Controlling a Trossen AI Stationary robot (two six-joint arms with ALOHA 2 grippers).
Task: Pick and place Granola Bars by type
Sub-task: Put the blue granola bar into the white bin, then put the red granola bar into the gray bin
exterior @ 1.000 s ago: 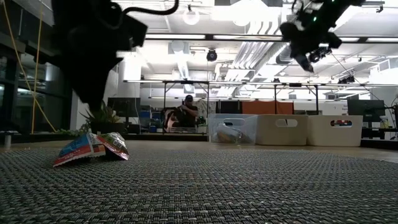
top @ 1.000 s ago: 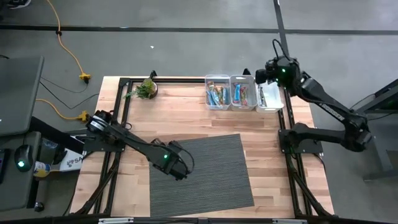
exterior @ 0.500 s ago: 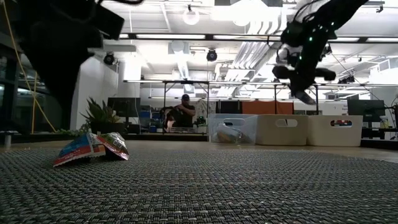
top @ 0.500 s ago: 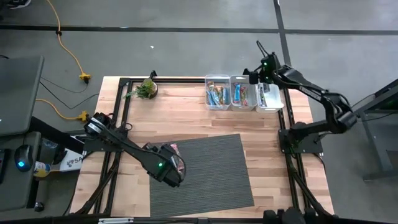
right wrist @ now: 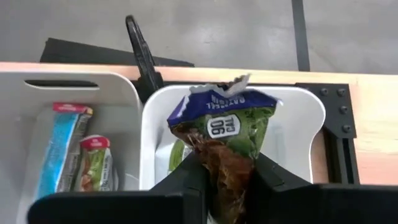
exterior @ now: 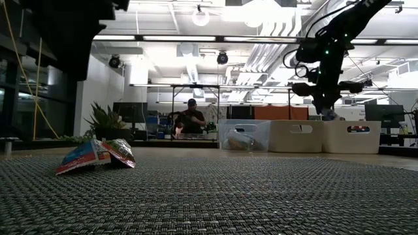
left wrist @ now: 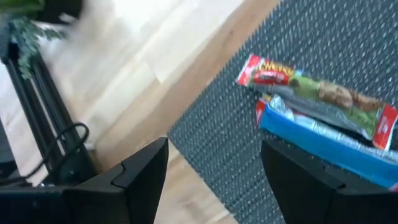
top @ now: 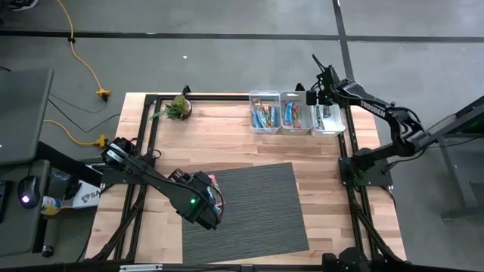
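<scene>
Green-wrapped granola bar [right wrist: 225, 134] is hanging in the closed right gripper [right wrist: 224, 171] directly over the white bin [right wrist: 298, 118] at the table's far edge, its long axis pointing down into it.

Colours on the sorting table

Dark grey woven mat [top: 249, 208] on pale blond wood table [top: 227, 143]; two white bins [top: 296, 113] and a clear one. On the mat, a red-and-green wrapped bar [left wrist: 317, 93] beside a light blue one [left wrist: 323, 149]. A green-and-navy wrapper [right wrist: 227, 127] shows white lettering. Black arms; green plant [top: 178, 107].
</scene>
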